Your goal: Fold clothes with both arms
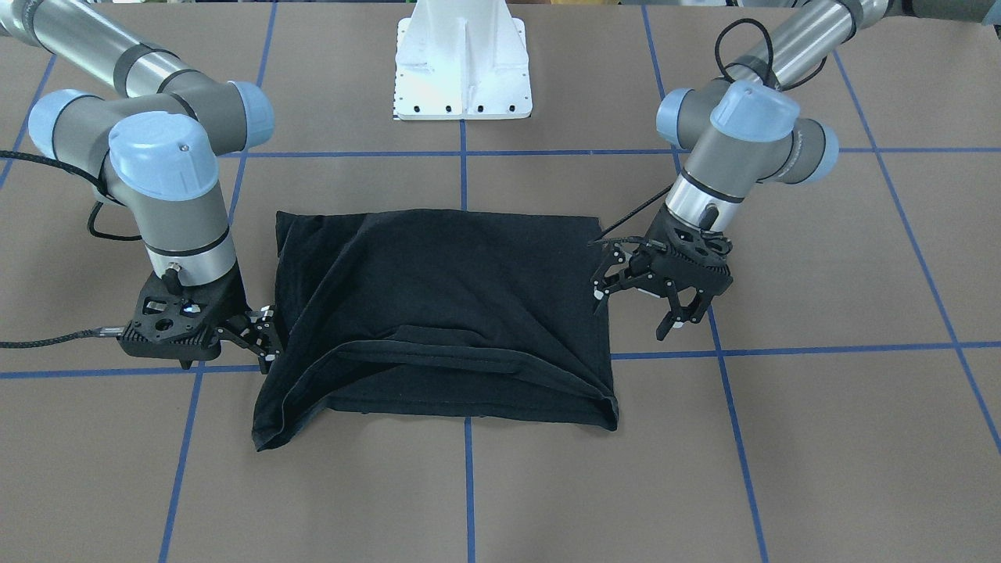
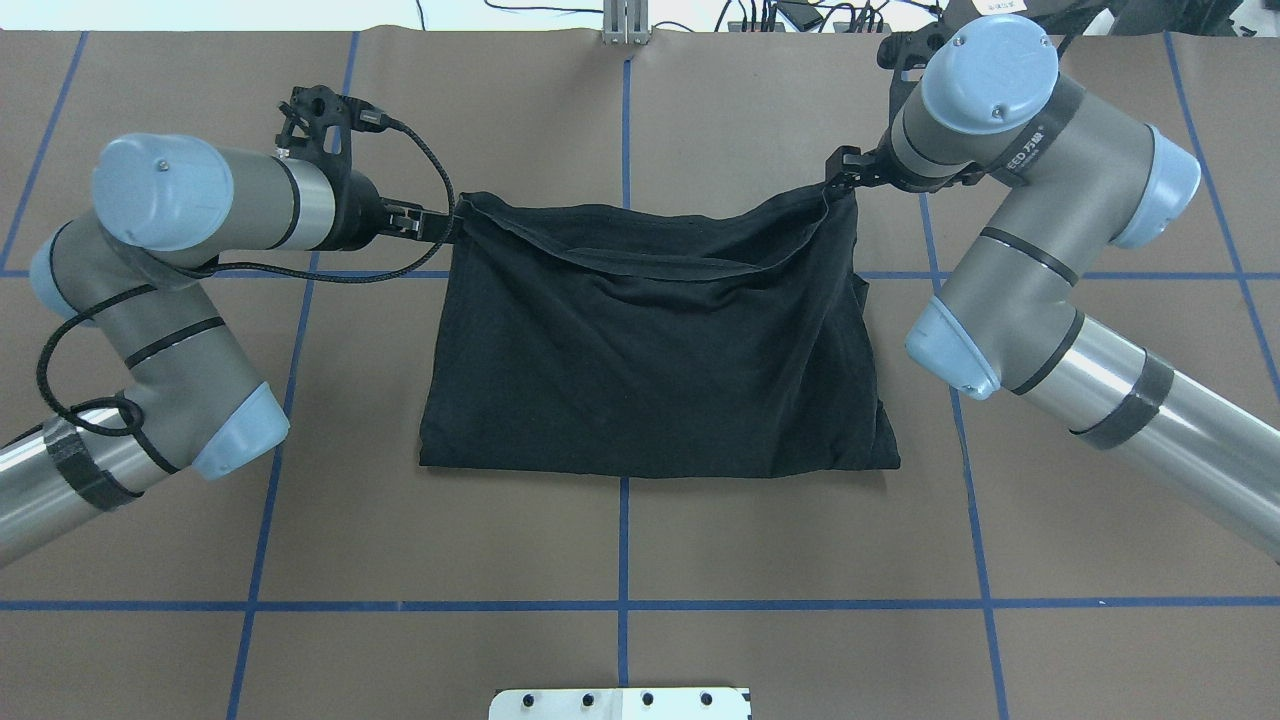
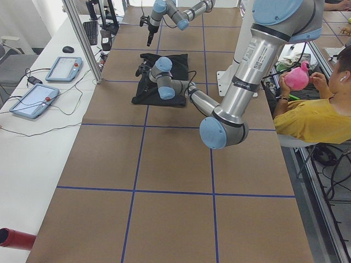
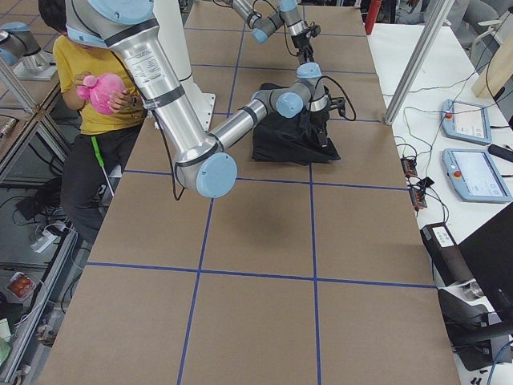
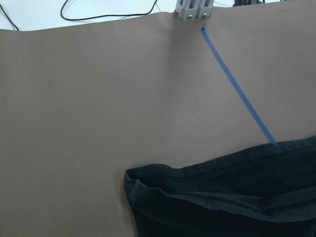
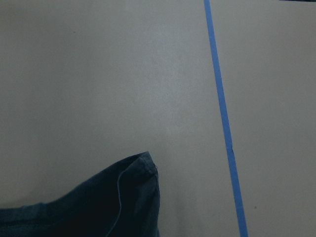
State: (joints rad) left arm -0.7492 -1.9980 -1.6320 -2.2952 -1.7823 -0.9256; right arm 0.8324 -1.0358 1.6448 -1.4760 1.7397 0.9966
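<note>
The table (image 2: 180, 520) carries the black T-shirt (image 2: 650, 370), already folded into a rough rectangle between the two hands. Its far layer looks loose and slack, so I judge more folding remains. The left hand (image 1: 641, 301) stands released beside one edge; the right hand (image 1: 266, 338) hovers open near the opposite corner.

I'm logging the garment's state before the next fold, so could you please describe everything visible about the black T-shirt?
The black T-shirt looks like soft matte knit, lying folded into a rough rectangle on the brown table, wrinkled, no graphic visible. Its stitched far hem sags between two raised corners. The left pincer and right pincer sit at those corners.
</note>
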